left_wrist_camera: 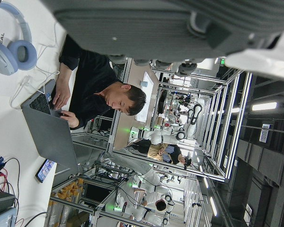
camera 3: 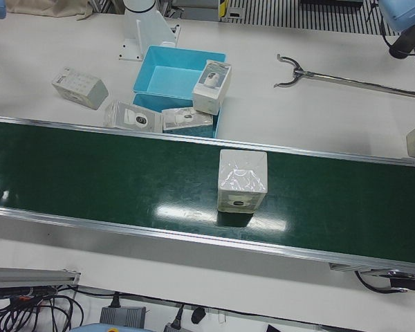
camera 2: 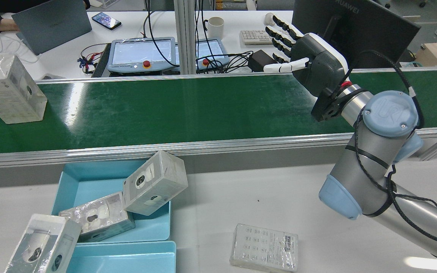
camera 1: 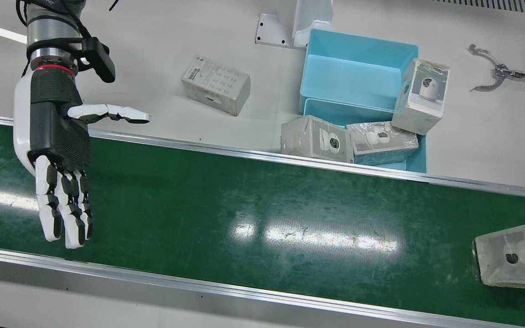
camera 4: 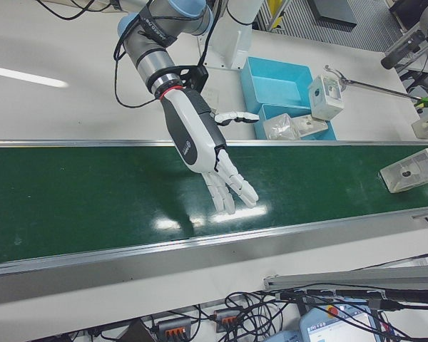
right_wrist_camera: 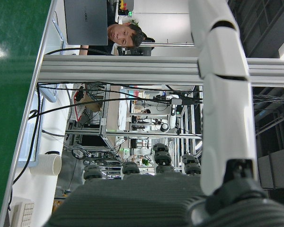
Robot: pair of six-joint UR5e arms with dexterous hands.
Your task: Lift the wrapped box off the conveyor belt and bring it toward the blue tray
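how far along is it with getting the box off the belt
Done: nothing for this box, though other boxes already sit in and against the blue tray. In hand: the right hand hovers open over the conveyor belt, holding nothing. Left: the wrapped box sits far along the belt, ungrasped, uncarried.

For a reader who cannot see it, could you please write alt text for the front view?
The robot's open right hand hovers over the left end of a green conveyor belt. A plastic-wrapped white box sits at the belt's right edge, and more boxes surround a light-blue tray behind.
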